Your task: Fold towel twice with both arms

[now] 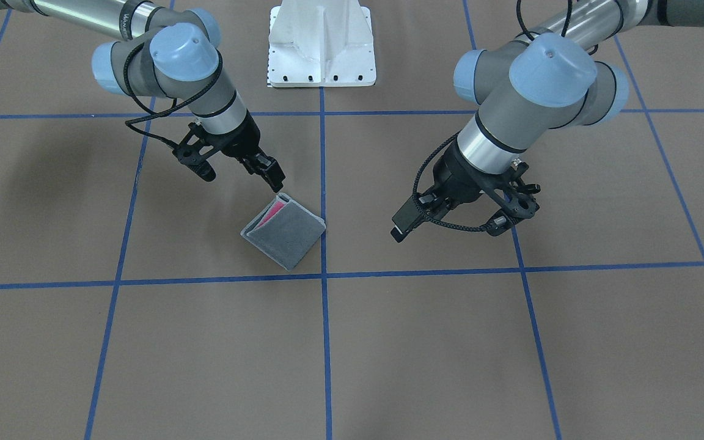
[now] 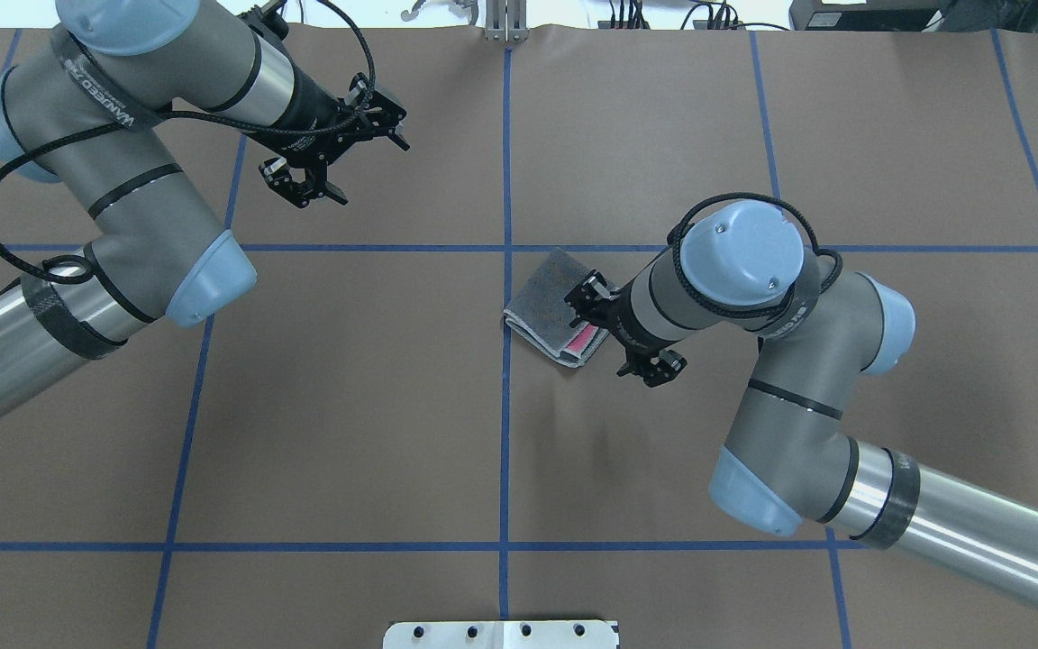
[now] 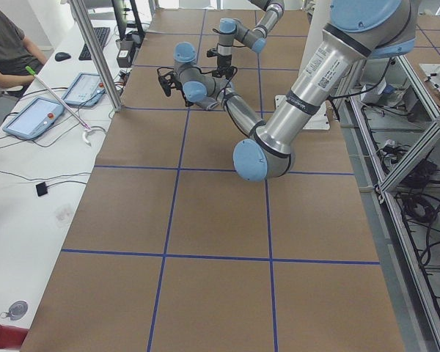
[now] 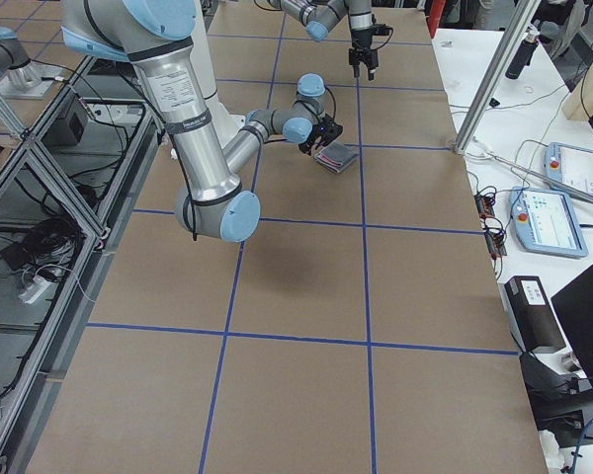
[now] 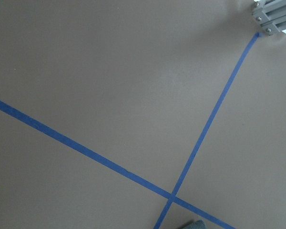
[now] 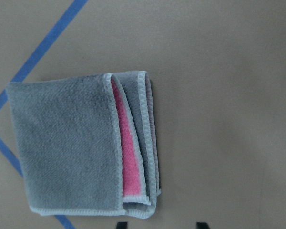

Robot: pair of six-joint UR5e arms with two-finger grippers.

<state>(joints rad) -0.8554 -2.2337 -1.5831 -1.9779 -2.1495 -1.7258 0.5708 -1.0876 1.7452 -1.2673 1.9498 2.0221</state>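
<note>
The towel [image 1: 285,235] lies flat on the brown table, folded into a small square. Its grey face is outward and a pink strip shows between the layers along one edge [image 6: 128,162]. My right gripper [image 1: 274,177] hovers just above the towel's layered corner nearest the robot. It is open, with its two fingertips [image 6: 121,224] apart at the bottom of the right wrist view and nothing between them. My left gripper [image 1: 404,221] hangs in the air well off to the towel's side. It looks open and holds nothing. A towel corner [image 5: 193,224] peeks into the left wrist view.
The white bolted pedestal [image 1: 321,49] stands at the robot's side of the table. Blue tape lines [image 1: 322,275] cross just beside the towel. A person [image 3: 7,44] sits at a side desk with tablets [image 3: 33,117]. An aluminium post [image 5: 271,19] marks the far table edge.
</note>
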